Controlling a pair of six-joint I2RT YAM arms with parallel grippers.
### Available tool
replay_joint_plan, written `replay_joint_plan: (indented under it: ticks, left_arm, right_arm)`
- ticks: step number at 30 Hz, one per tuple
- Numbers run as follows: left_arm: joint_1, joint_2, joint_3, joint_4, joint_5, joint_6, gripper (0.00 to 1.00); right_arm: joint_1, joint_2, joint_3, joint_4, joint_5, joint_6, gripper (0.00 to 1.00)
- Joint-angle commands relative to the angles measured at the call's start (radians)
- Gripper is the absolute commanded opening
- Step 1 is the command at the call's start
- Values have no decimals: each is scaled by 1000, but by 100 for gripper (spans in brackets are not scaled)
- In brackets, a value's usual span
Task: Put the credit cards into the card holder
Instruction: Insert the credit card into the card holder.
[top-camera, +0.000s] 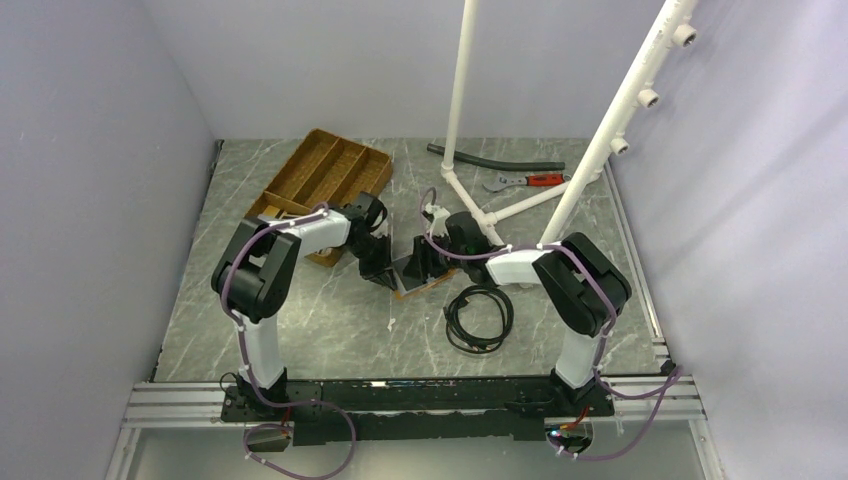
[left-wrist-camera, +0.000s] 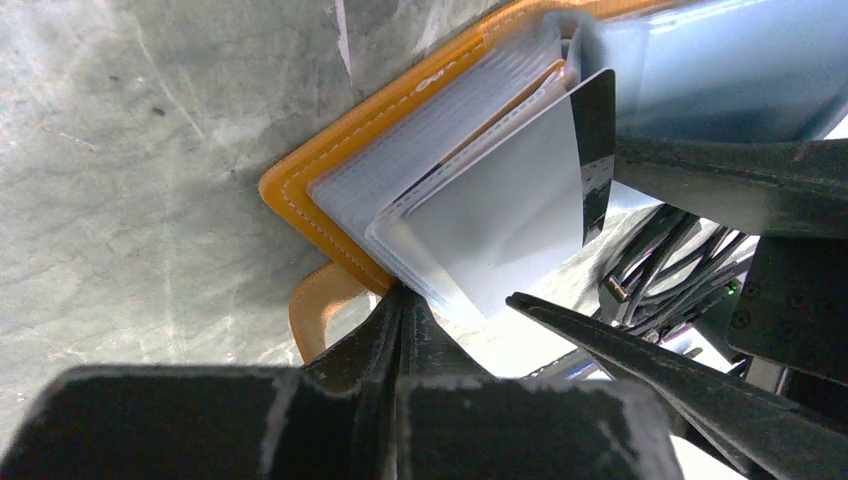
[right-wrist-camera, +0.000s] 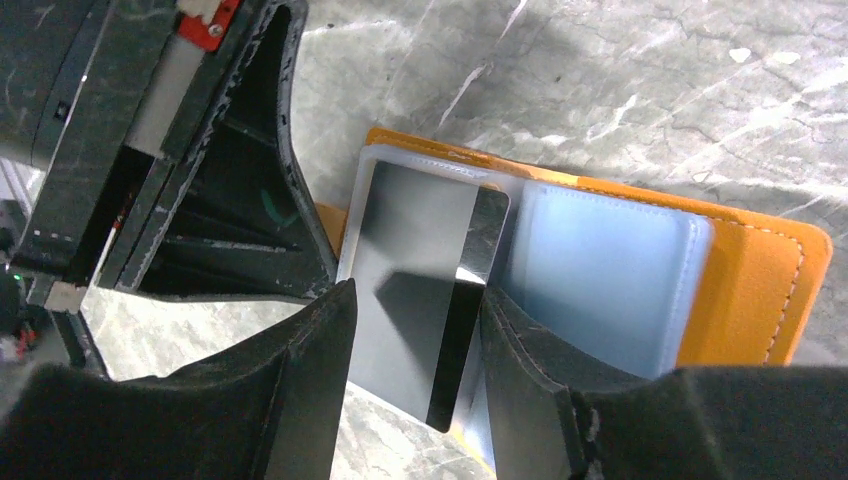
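Observation:
The orange card holder lies open on the table between both grippers. Its pale blue-grey pockets face up in the right wrist view and the left wrist view. A grey credit card with a black stripe has its far end in a pocket, and it also shows in the left wrist view. My right gripper is part open over the card. My left gripper is shut on the edge of the holder's pocket sleeves. Other cards are out of view.
A brown wooden compartment tray stands behind the left arm. A black cable coil lies just right of the holder. White pipe frame, black hose and a red-handled tool are at the back right.

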Motion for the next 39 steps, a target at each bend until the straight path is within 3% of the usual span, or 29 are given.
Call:
replay_joint_plan:
  ticks: [1, 8, 13, 16, 23, 26, 32, 36, 39]
  left_arm:
    - [-6, 35, 57, 55, -42, 29, 5]
    - [-10, 34, 70, 28, -47, 36, 5]
    - [-1, 6, 50, -7, -90, 53, 6]
    - [3, -4, 35, -1, -90, 54, 7]
    - [-17, 60, 98, 45, -20, 24, 7]
    - [-39, 80, 138, 25, -25, 34, 7]
    - [-41, 72, 141, 3, -37, 36, 8]
    - [-24, 13, 115, -40, -66, 56, 23]
    - [-11, -88, 77, -77, -53, 79, 51]
  right_arm:
    - [75, -17, -31, -8, -112, -98, 50]
    - [105, -26, -9, -15, -97, -111, 53]
    - [-10, -44, -88, 74, -194, 17, 55]
    - [-44, -74, -122, 77, -201, 3, 56]
    - [96, -25, -49, 65, -147, -27, 56]
    - [149, -32, 5, -16, -91, -88, 56]
    - [134, -9, 12, -36, -71, -18, 56]
    - [28, -67, -29, -86, -50, 84, 56]
    - [-5, -132, 13, -284, 25, -25, 61]
